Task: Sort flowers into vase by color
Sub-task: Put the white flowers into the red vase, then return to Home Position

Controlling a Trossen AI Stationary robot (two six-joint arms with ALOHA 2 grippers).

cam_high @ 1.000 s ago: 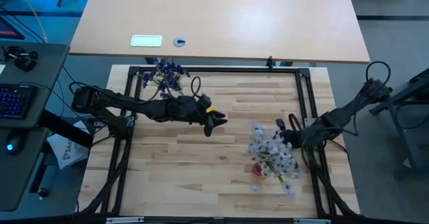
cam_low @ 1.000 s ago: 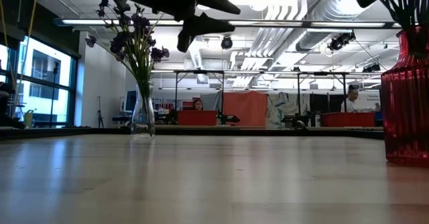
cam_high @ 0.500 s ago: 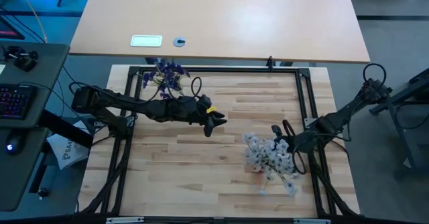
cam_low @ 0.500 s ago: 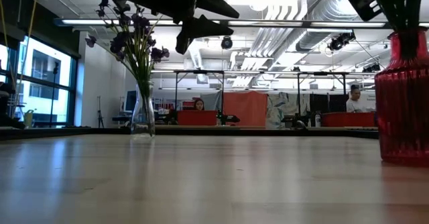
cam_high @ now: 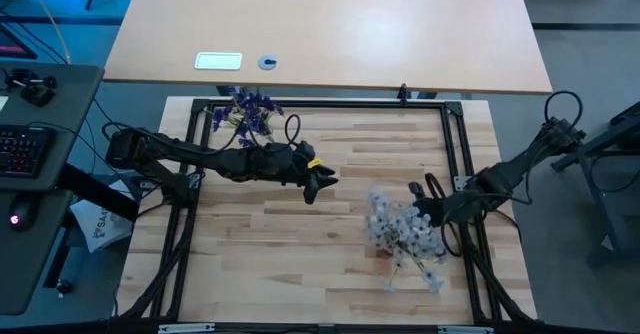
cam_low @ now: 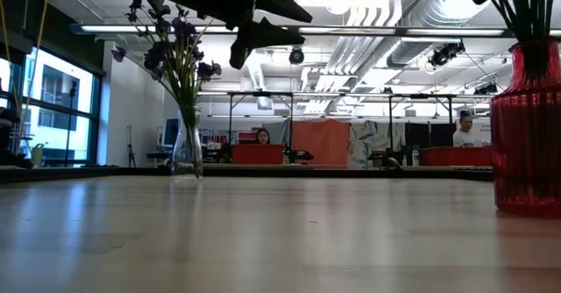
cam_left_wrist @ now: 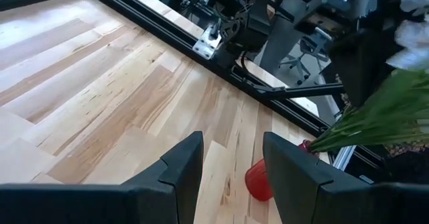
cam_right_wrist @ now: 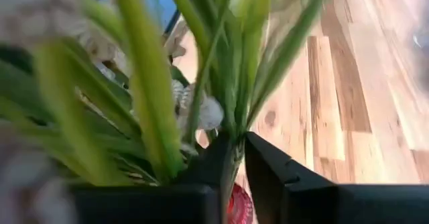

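Purple flowers [cam_high: 247, 108] stand with their stems in a clear glass vase [cam_low: 186, 148] at the table's far left. White flowers [cam_high: 405, 236] on green stems stand in a red vase [cam_low: 526, 135] at the near right. My right gripper [cam_high: 422, 208] is at the right side of this bunch, shut on its stems above the vase mouth. My left gripper [cam_high: 322, 182] hangs open and empty above the table's middle. The red vase [cam_left_wrist: 259, 181] shows beyond its fingers. My right gripper pinches several thin green stems [cam_right_wrist: 231, 143] of the white flowers between its two fingers, just above the red vase's mouth [cam_right_wrist: 238, 209]. It comes at them from the table's right side. The stems' lower ends stay inside the vase, which stands on the table.
A black metal frame [cam_high: 452, 139] runs around the wooden worktop. Bare wood lies between the two vases and along the near edge. A larger tan table [cam_high: 330, 29] with a small white card stands beyond the far edge.
My right gripper has gone a little toward the table's near and left edges with the white flowers' stems, then eased back slightly. The white bunch and the red vase have shifted a little toward the left with it.
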